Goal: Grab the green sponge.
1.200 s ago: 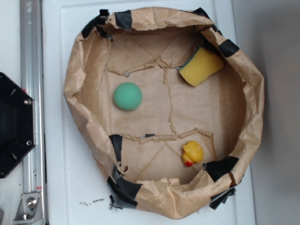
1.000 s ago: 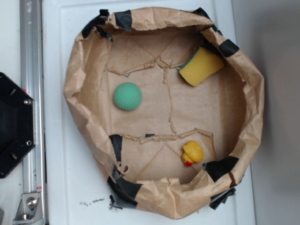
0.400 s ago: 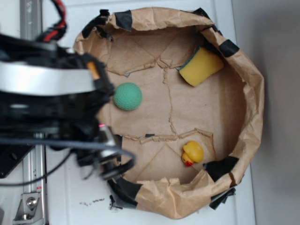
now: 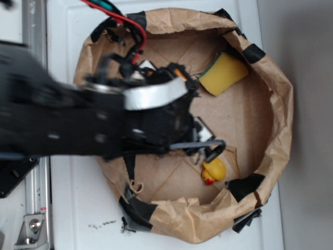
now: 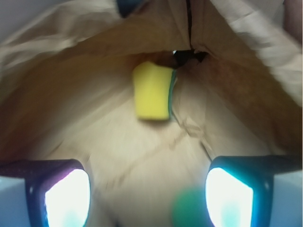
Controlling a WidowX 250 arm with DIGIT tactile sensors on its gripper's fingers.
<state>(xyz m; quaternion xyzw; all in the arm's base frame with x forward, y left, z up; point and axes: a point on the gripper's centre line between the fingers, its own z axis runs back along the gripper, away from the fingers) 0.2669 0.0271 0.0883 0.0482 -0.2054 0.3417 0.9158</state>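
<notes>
Wrist: fingers [image 5: 147, 198] spread, green sponge [image 5: 152, 91] ahead; exterior: arm hides fingers.

White tabletop [image 4: 78, 208] with black scuff marks [image 4: 101, 225] near its lower edge; aluminium rail [image 4: 35, 31] along the left; grey surface [image 4: 307, 125] at right.

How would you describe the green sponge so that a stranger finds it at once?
Look inside the round brown paper basin on the white table. At its upper right, against the paper wall, lies the green sponge: a rectangular yellow foam block with a thin dark-green layer on one face. The yellow duck is smaller and rounded.
</notes>
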